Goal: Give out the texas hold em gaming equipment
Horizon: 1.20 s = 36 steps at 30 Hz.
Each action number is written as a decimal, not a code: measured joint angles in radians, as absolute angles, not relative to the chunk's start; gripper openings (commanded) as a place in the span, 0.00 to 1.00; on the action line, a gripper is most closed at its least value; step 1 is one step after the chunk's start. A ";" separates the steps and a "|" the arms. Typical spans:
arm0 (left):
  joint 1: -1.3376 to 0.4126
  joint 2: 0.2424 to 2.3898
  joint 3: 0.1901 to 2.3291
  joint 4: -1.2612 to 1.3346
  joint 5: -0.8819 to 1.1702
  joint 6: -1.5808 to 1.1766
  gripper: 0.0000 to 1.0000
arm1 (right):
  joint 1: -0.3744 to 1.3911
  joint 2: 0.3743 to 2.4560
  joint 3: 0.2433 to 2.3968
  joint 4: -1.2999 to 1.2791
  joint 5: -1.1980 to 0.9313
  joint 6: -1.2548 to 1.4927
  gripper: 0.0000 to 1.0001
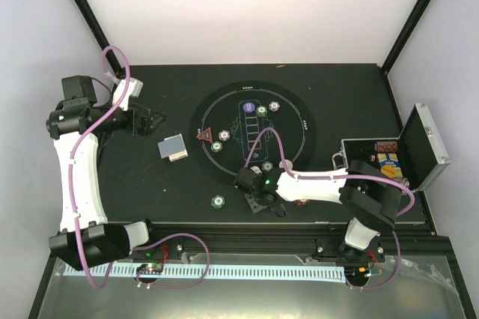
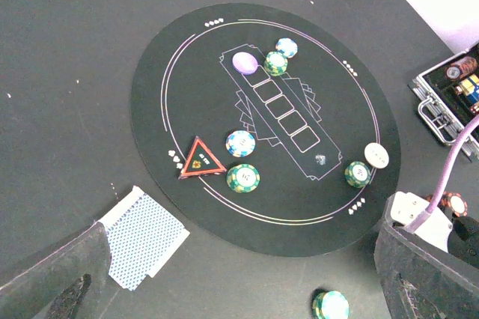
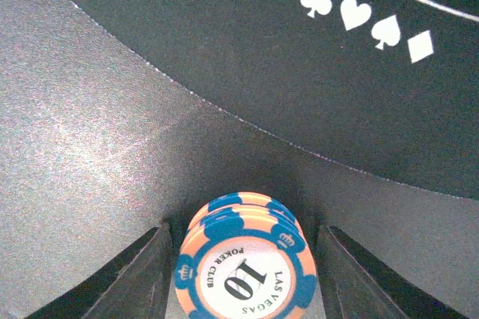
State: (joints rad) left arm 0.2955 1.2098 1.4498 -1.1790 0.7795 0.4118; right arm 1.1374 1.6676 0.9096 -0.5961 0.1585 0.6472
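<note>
Left gripper hangs over the table's left side, jaws spread wide, nothing between them. Over to the right gripper, low over the bare table just off the near edge of the round mat. Its fingers straddle a small stack of orange-and-blue chips, the top one marked 10. The stack is slightly staggered, at least two high, and I can't count it exactly. The fingers stand very close on both sides, and I cannot tell whether they pinch the stack or stand clear of it.

Now the count.
- **Green chips:** four. One is by the mat's far edge, one by its left edge, and one is toward its near edge. The fourth lies alone on the table, off the mat's near-left rim.
- **Blue-and-white chips:** two. One touches the far green chip. The other is just beside the left green one.
- **Purple disc**: one, at the far end of the printed row of boxes.
- **White disc**: one, beside the near green chip.
- **Red triangle**: one, at the mat's left edge.
- **Deck of cards**: one, face down on the table just off the mat's left edge.

The open case sits at the table's right edge, with more chips inside.
</note>
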 measured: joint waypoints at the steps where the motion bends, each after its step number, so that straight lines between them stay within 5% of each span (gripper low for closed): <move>1: 0.295 1.210 1.450 -1.179 0.780 0.412 0.99 | 1.137 1.668 0.911 -0.599 0.159 0.645 0.53; 36: 0.295 1.210 1.450 -1.180 0.788 0.411 0.99 | 1.131 1.684 0.936 -0.616 0.162 0.629 0.45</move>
State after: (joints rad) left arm 0.2955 1.2098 1.4498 -1.1797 0.7876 0.4110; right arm 1.1305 1.6836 0.9363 -0.6163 0.1616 0.6292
